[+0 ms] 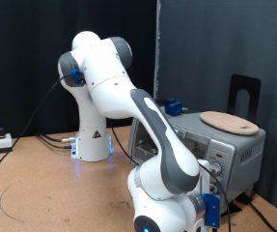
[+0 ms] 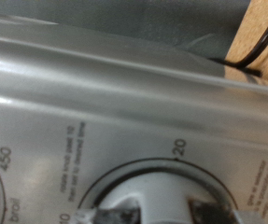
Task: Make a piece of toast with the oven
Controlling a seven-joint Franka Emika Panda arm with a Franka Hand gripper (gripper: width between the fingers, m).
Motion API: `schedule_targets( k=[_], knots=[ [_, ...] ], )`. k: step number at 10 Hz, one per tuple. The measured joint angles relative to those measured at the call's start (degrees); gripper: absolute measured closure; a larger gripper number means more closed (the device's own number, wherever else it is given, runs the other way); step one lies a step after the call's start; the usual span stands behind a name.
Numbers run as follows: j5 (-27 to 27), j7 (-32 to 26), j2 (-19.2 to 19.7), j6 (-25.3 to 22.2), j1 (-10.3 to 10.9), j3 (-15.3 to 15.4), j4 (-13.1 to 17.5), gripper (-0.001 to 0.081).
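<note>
The silver-grey oven [image 1: 233, 147] stands at the exterior view's right, and my arm bends down in front of it. My hand is low against its front panel, with the fingers hidden behind the arm in that view. The wrist view shows the oven's panel [image 2: 124, 84] very close, with one dial marked "20" and another marked "450". My gripper [image 2: 162, 213] sits on a round grey knob [image 2: 162, 189], with a dark fingertip [image 2: 211, 210] on each side of it. The piece of toast is out of view.
A round tan wooden board [image 1: 230, 122] lies on top of the oven, with a black stand [image 1: 244, 92] behind it. Cables and a small white box [image 1: 1, 142] lie on the wooden table at the exterior view's left.
</note>
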Motion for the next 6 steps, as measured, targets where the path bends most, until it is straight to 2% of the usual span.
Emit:
schedule_targets(
  k=[3,6],
  knots=[
    [2.0,-11.0,-6.1,8.3,-0.2,0.0,-7.5,0.0705],
    [5.0,-16.6,-9.0,12.3,-0.5,0.0,-11.6,0.0705]
  ],
)
